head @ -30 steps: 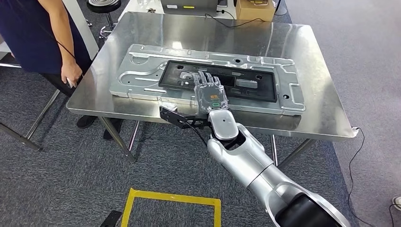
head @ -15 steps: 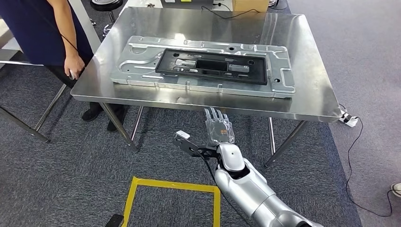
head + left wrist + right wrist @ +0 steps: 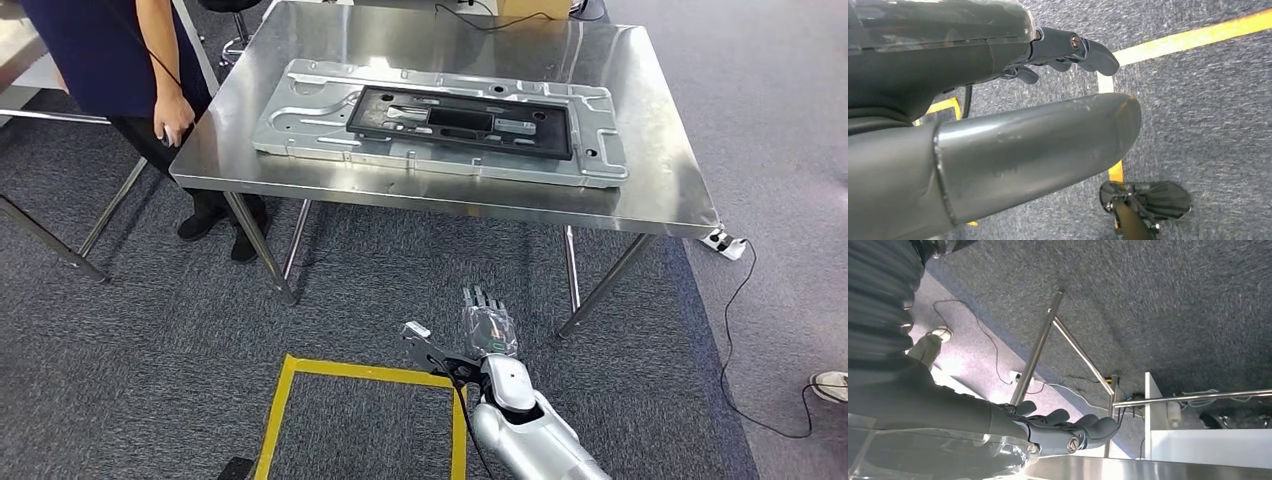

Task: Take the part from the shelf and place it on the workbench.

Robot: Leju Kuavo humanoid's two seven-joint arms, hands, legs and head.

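Part, black, lies flat on a silver plate on the table, well ahead of the right robot hand; that robot hand is empty, fingers extended; left robot hand holds nothing, fingers apart.

I see my right hand low over the grey carpet, fingers straight and spread, nothing in them. Well ahead of the fingers stands the steel counter, carrying a stamped metal panel with a black part lying on it. Beside the hand, yellow floor tape. Far left of the fingers, a person stands by the counter's edge.
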